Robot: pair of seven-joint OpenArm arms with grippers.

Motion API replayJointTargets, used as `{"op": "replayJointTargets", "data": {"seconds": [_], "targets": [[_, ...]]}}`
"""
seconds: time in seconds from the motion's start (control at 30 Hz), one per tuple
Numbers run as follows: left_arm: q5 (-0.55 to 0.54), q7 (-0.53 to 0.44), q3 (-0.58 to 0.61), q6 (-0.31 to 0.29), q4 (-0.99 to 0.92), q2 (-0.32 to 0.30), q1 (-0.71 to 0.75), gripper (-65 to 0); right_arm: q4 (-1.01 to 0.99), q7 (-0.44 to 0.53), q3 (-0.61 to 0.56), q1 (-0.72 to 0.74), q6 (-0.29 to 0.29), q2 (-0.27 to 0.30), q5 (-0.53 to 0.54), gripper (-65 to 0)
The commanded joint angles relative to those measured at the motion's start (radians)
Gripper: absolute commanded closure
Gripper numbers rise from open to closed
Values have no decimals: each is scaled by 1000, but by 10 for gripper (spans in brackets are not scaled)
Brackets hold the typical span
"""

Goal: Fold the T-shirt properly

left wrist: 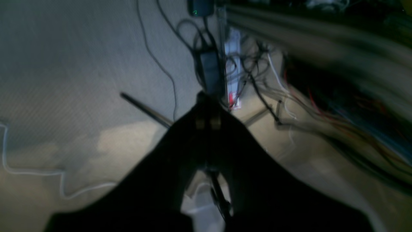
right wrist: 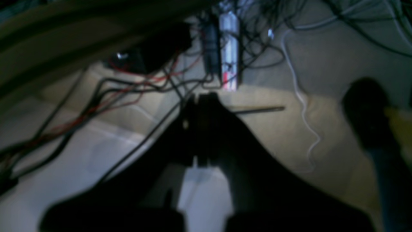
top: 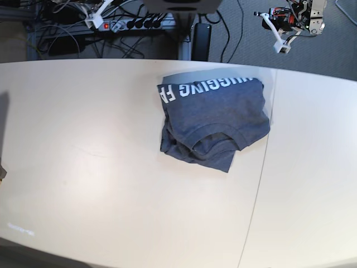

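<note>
Both jaws shut empty, left gripper (left wrist: 207,122) and right gripper (right wrist: 199,124) well clear of the soft, limp T-shirt (top: 215,120); pinch its hem.

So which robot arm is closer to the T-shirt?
Can't tell. The T-shirt lies on the table with no arm over it in the base view; the left gripper and right gripper, both shut, face only floor cables.
</note>
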Motion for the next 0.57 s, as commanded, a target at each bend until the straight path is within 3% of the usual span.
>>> {"op": "replayJointTargets", "data": {"seconds": [0.0,0.07,0.23,0.43,0.53], "targets": [[24,-29,11,24,-39,-5,-39,0,-45,7,5,29,12,-3,-11,0],[69,-59,45,60,-148,16,-110,0,-152,5,5,97,-13,-25,-58,0],[79,-65,138,66,-360,69,-229,0,-281,5,24,208,-51,-85,-126,0],[79,-69,183,90,-380,88,-240,0,-266,19,35,235,-50,-158,-132,0],[79,-68,182,48,-380,88,-240,0,-249,40,35,234,-46,-176,-131,0]]}}
